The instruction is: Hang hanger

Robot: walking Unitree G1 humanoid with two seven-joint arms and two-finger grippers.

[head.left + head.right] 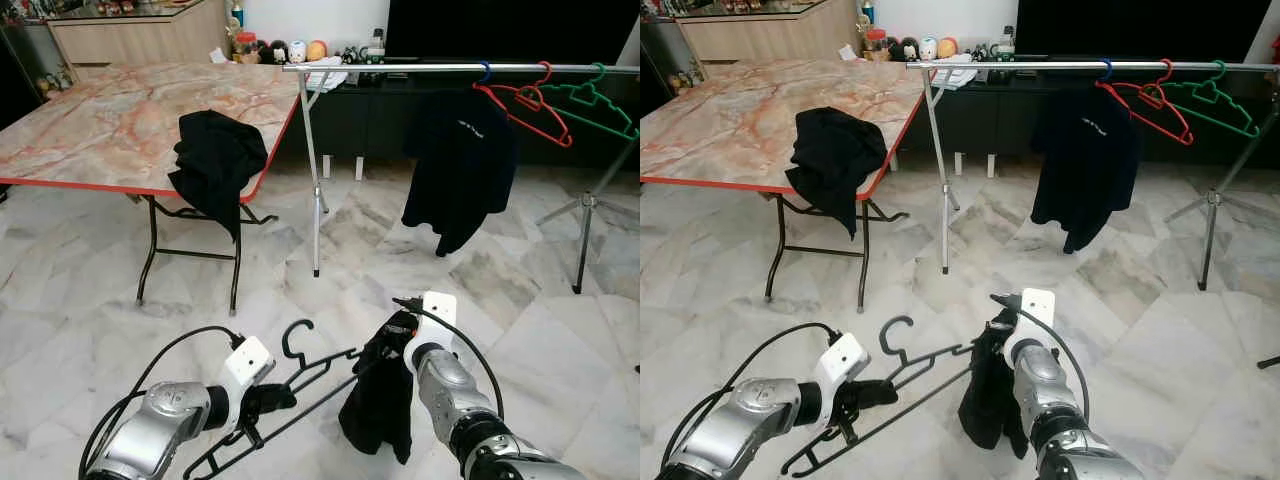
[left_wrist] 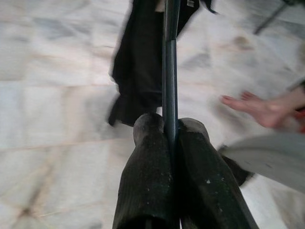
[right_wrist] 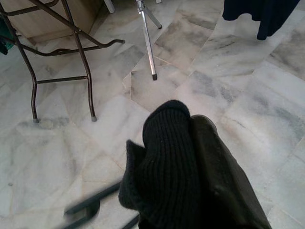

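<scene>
Far across the marble floor I see a silver clothes rail (image 1: 420, 68). Nearer, my right gripper (image 1: 392, 330) has pinched a black cloth garment (image 1: 380, 405), while my left gripper (image 1: 268, 400) is clamped on a black wire hanger (image 1: 305, 375), low, between both arms.

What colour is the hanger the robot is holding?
Black. The hanger shows best in the left eye view, held by the left end effector.
</scene>
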